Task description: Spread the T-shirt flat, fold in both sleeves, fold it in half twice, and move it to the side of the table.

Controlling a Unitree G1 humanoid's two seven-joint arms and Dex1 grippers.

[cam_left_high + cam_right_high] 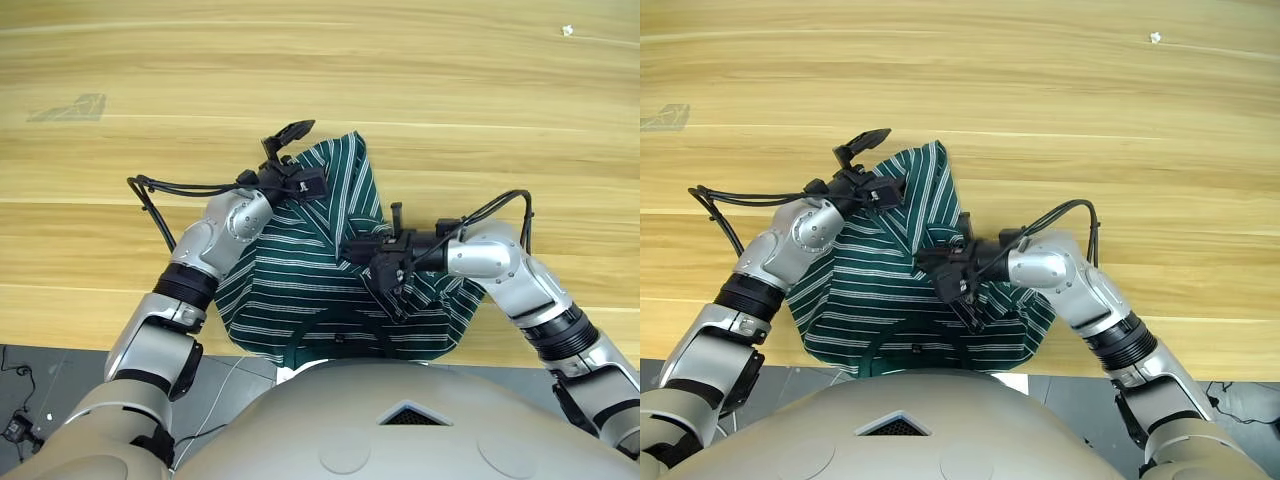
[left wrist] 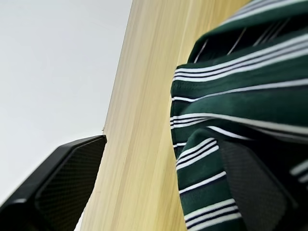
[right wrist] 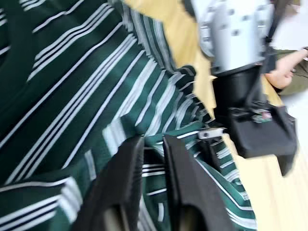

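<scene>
Right hand [image 3: 153, 142]: pinched shut on a fold of your striped T-shirt [image 1: 300, 290].
Left hand [image 2: 163, 142]: spread wide at the T-shirt's edge, gripping nothing.

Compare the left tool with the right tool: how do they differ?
The left tool is open at the T-shirt's far edge; the right tool is shut on a fold nearer its middle. The left tool points away from the robot; the right tool points left. Both are black.

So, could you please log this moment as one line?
shirt crumpled on table | left pincer open at its far edge | right pincer shut on shirt
</scene>
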